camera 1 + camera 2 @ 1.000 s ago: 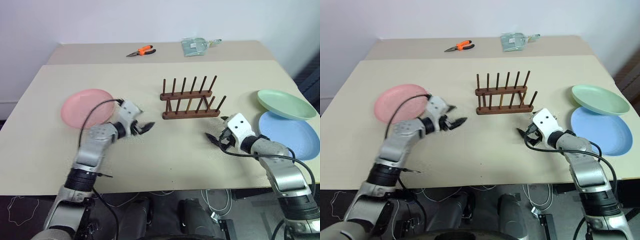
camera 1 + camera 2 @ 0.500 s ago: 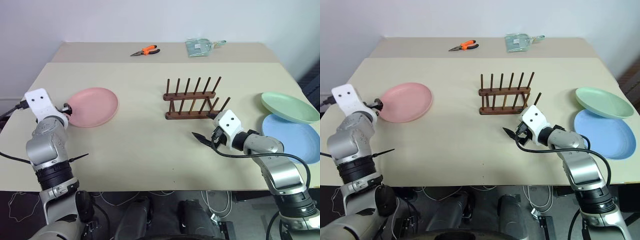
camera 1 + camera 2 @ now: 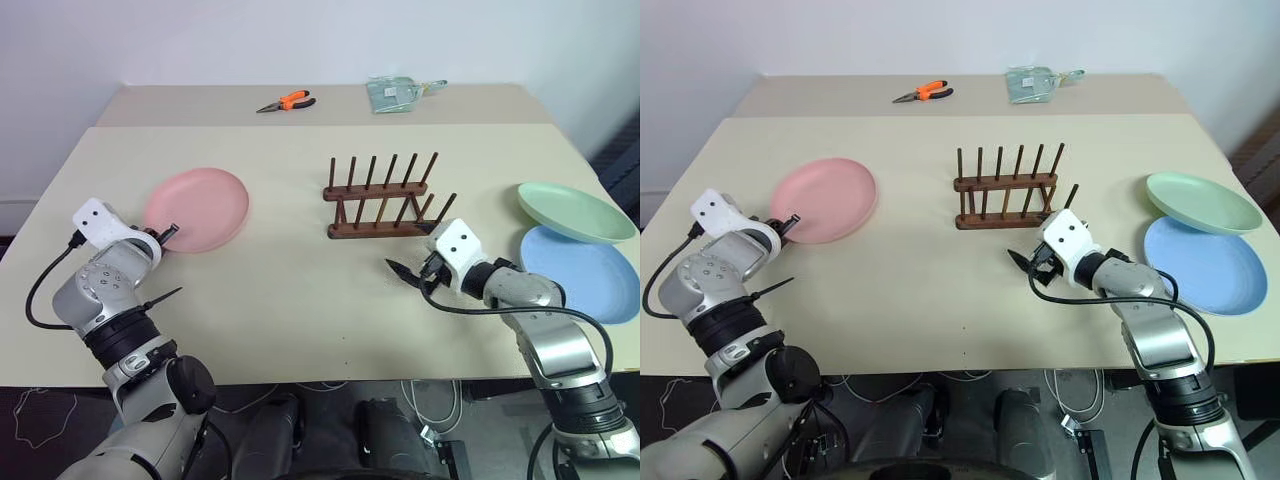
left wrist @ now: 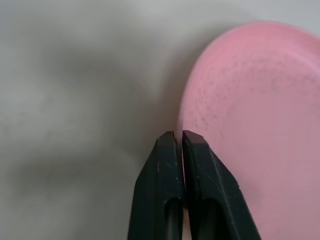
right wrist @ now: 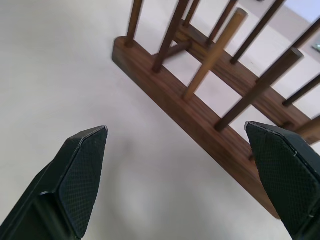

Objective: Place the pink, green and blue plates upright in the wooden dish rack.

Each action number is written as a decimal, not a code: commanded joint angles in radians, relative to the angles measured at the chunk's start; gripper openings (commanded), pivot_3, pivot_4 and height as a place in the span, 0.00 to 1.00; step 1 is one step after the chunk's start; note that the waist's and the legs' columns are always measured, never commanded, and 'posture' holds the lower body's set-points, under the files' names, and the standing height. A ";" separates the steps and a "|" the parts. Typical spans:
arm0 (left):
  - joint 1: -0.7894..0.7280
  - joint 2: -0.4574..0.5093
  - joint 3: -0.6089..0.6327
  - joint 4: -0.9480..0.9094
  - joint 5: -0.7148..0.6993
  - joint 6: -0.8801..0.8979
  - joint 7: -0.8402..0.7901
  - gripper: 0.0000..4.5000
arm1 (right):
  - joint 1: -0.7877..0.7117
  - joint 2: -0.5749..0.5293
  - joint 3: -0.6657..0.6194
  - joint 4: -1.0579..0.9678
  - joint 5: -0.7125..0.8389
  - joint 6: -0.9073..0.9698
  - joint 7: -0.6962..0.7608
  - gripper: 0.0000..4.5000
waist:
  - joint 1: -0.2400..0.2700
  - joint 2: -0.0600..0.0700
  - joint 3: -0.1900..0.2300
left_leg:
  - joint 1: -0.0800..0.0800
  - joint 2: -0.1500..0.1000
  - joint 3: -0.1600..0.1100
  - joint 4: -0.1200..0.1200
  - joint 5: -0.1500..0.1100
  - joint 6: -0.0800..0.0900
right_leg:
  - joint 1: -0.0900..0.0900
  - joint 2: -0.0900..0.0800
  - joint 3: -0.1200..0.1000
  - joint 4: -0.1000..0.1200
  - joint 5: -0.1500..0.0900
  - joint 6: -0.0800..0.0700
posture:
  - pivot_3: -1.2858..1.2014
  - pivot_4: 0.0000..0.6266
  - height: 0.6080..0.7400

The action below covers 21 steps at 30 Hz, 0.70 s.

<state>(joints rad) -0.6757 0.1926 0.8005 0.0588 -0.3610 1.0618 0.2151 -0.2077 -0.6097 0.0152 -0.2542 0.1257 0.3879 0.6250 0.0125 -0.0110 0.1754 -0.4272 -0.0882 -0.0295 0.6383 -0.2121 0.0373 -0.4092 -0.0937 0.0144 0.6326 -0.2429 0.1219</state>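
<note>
The left pincer (image 4: 178, 137) is pressed together at the pink plate's (image 3: 197, 208) near rim, with the rim between its fingers. The rim should be nipped firmly before lifting, since the matte, shallow disc may slip. The right pincer (image 5: 182, 165) is spread wide before the dark wooden rack (image 3: 383, 197) with thin pegs.

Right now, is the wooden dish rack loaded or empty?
Empty. The wooden dish rack holds nothing between its pegs; all three plates lie on the table, the green one tilted on the blue one's edge.

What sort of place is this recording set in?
Probably a lab or workshop, not a kitchen: plain tables against a bare white wall, pliers on the far table, cables under the near one.
</note>
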 commanded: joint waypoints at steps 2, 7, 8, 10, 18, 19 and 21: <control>-0.018 0.046 -0.148 -0.060 -0.009 -0.118 -0.104 0.01 | -0.016 -0.025 -0.037 -0.083 -0.013 -0.024 -0.010 1.00 | 0.000 0.000 0.000 | 0.000 0.000 0.000 0.000 0.000 0.000 | 0.000 0.000 0.000 0.000 0.000 0.000 | 0.52 0.24 0.84; -0.116 0.062 -0.361 -0.143 -0.020 -0.219 -0.239 0.01 | -0.135 -0.032 0.017 -0.167 -0.062 -0.103 0.002 1.00 | 0.001 -0.001 0.001 | -0.001 0.000 0.000 0.000 0.000 0.000 | 0.000 -0.001 0.000 -0.001 0.000 0.000 | 0.52 0.24 0.84; -0.143 0.069 -0.397 -0.147 -0.014 -0.226 -0.253 0.01 | -0.171 -0.026 0.034 -0.176 -0.074 -0.104 -0.001 1.00 | 0.000 -0.001 0.001 | -0.001 0.000 0.000 0.000 0.000 0.000 | 0.000 -0.001 0.000 -0.001 0.000 0.000 | 0.52 0.24 0.84; -0.192 0.071 -0.440 -0.149 -0.016 -0.237 -0.276 0.01 | -0.232 -0.021 0.071 -0.180 -0.109 -0.111 -0.004 1.00 | -0.001 -0.001 0.001 | -0.001 0.000 0.000 -0.001 0.000 -0.001 | 0.000 -0.001 0.000 -0.001 0.000 0.000 | 0.52 0.24 0.84; -0.312 0.001 -0.584 -0.190 -0.040 -0.188 -0.278 0.01 | -0.487 -0.030 0.305 0.000 -0.456 -0.289 -0.036 1.00 | -0.005 -0.001 0.001 | 0.000 0.000 0.001 -0.006 0.006 -0.009 | -0.003 0.000 0.000 0.000 0.000 0.000 | 0.52 0.24 0.84; -0.315 -0.012 -0.589 -0.199 -0.045 -0.183 -0.273 0.01 | -0.496 -0.033 0.323 0.026 -0.492 -0.319 -0.047 1.00 | -0.003 -0.001 0.001 | 0.000 0.000 0.001 -0.006 0.006 -0.009 | -0.003 0.000 0.000 -0.001 0.000 0.000 | 0.52 0.24 0.84; -0.316 -0.038 -0.589 -0.214 -0.063 -0.160 -0.260 0.00 | -0.512 -0.034 0.345 0.080 -0.562 -0.357 -0.076 0.95 | -0.002 -0.001 0.001 | 0.000 -0.001 0.001 -0.006 0.006 -0.009 | -0.003 0.000 0.000 -0.001 0.000 0.000 | 0.52 0.24 0.84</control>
<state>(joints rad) -0.9585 0.1584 0.2070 -0.1027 -0.4053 0.8954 -0.0552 -0.7026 -0.6378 0.3560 -0.1979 -0.3780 0.0709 0.5787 0.0104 -0.0121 0.1762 -0.4278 -0.0889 -0.0286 0.6320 -0.2060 0.0280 -0.4119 -0.0935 0.0144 0.6314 -0.2429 0.1217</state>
